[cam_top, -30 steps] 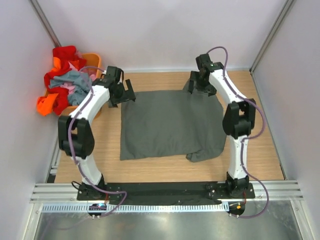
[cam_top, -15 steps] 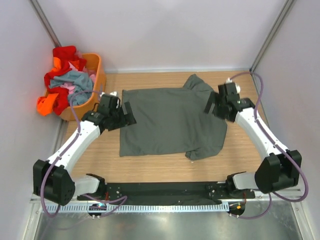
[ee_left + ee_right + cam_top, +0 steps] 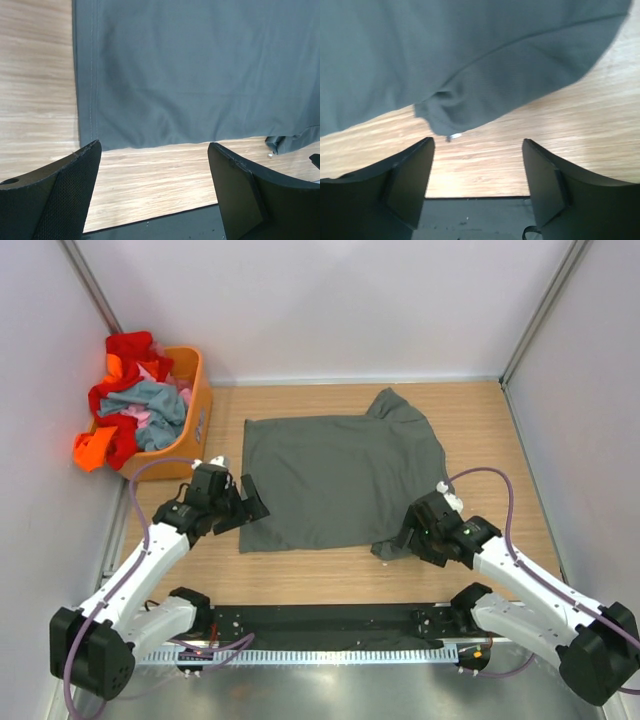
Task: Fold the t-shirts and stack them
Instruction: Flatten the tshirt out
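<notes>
In the lower part of the top view, the left gripper (image 3: 246, 508) is positioned at the near left corner of the dark grey t-shirt (image 3: 340, 475) and the right gripper (image 3: 404, 536) at its bunched near right corner. Both sets of jaws are spread wide and nothing is held; in the wrist views only cloth edge and table (image 3: 45, 80) are seen between them. This placement is judged to prepare a grasp of the near edge for folding. The shirt is laid flat at frame centre. The remaining t-shirts (image 3: 130, 400) are heaped in the orange basket (image 3: 197, 405) at upper left, awaiting their turn
</notes>
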{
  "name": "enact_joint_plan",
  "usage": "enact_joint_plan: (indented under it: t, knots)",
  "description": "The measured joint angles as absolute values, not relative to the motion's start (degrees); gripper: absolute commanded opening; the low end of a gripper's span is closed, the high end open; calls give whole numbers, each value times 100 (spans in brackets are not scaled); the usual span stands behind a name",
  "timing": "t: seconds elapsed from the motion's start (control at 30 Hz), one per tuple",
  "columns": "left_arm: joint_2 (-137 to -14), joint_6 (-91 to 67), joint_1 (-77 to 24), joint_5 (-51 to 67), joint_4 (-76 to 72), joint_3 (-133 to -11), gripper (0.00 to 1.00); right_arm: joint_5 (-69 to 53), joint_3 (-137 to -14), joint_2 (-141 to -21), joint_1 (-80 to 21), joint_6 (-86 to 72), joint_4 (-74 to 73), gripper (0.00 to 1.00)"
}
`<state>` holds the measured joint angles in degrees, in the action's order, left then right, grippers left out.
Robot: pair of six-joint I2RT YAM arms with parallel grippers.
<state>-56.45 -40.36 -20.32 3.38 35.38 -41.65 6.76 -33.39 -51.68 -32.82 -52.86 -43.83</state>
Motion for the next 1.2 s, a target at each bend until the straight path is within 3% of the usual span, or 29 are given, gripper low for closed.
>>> enact_joint_plan:
  t: [0.2,0.43,0.7,0.8,0.83,0.9,1.1,1.13,1.17,1.2]
  knots:
    - [-5489,-4139,-2040,342,3544,-4025,86,987,-2998,-5057,-3057,-5671,-4421,66]
    - [-5304,-4187,-2040,325,3566,-3986,85,794,-2554,-4606,-1422,-5548,-4147,59]
    - [-5210,-4272,-2040,279,3592,-3898,84,259,-2198,-5087,-1282,-5413,-3258,51]
    - [-5205,-4294,-2040,235,3592,-3896,84,187,-2123,-5087,-1282,-5336,-3050,28]
    - [-5205,-4298,-2040,215,3592,-3896,83,169,-2091,-5087,-1282,-5293,-3017,11]
    - [-5205,-4303,-2040,174,3590,-3894,83,141,-2082,-5085,-1282,-5225,-3020,1]
    - [-5205,-4298,-2040,128,3592,-3896,83,158,-3103,-5000,-1282,-4936,-3927,2]
    - [-5207,-4292,-2040,128,3594,-3896,83,156,-3457,-5030,-1282,-4880,-4080,8]
    - [-5212,-4285,-2040,128,3601,-3903,83,152,-3955,-5116,-1282,-4810,-4270,24]
    - [-5223,-4281,-2040,128,3625,-3918,83,150,-4442,-5234,-1282,-4744,-4329,55]
